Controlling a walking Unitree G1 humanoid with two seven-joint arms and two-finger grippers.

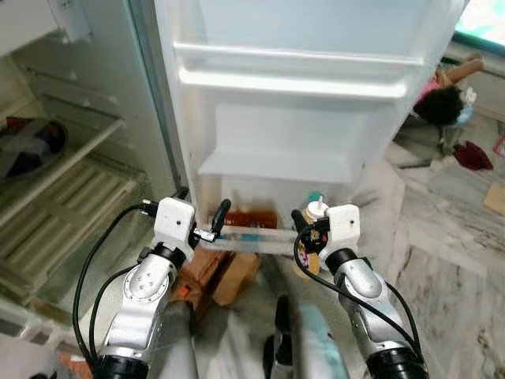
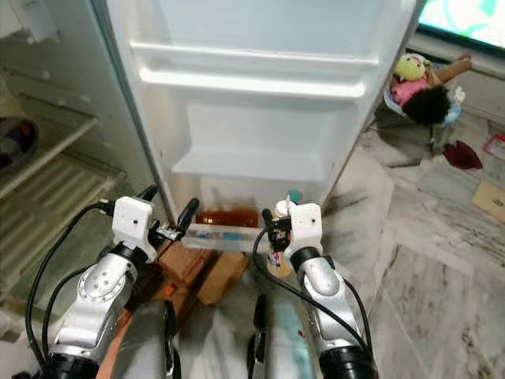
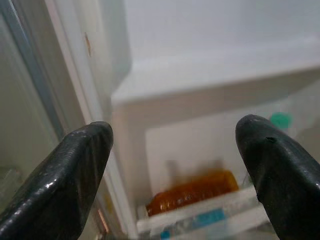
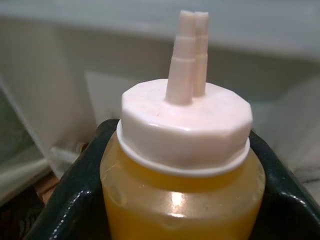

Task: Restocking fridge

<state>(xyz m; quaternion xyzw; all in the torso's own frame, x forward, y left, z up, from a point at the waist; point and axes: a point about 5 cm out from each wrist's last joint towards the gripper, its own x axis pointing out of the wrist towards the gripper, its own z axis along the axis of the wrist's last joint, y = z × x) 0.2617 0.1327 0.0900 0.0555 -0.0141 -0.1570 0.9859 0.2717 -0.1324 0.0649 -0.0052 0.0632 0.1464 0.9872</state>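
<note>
while left claw (image 1: 203, 215) gapes, right claw (image 1: 309, 234) grips yellow bottle (image 4: 182, 185).

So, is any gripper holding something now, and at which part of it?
The right gripper holds a yellow squeeze bottle by its upper body, just under the white cap. The left gripper is open and holds nothing.

Left claw (image 3: 175, 165) fingers spread wide, nothing between them, aimed at the white fridge door (image 3: 210, 60). Amber bottle (image 3: 192, 192) lies in the door's bottom bin behind a clear rail (image 3: 200, 220); a teal cap (image 3: 280, 120) shows beside the bottle.
</note>
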